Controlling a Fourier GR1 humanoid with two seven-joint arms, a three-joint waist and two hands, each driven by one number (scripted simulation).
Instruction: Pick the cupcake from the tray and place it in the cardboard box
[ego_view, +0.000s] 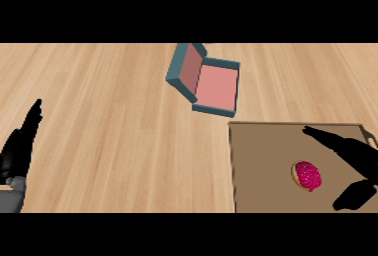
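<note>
My right hand (359, 153) is open, fingers and thumb apart, holding nothing. The cupcake (306, 175) sits on the tray (258, 150) just left of it. My left hand (22, 141) rests well apart, far left.

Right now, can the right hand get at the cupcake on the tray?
Probably yes. The right hand is open just right of the cupcake on the tray, fingers and thumb spread either side of it, and nothing lies between them.

Light wooden counter (111, 125), grain running front to back, faint plank seams
</note>
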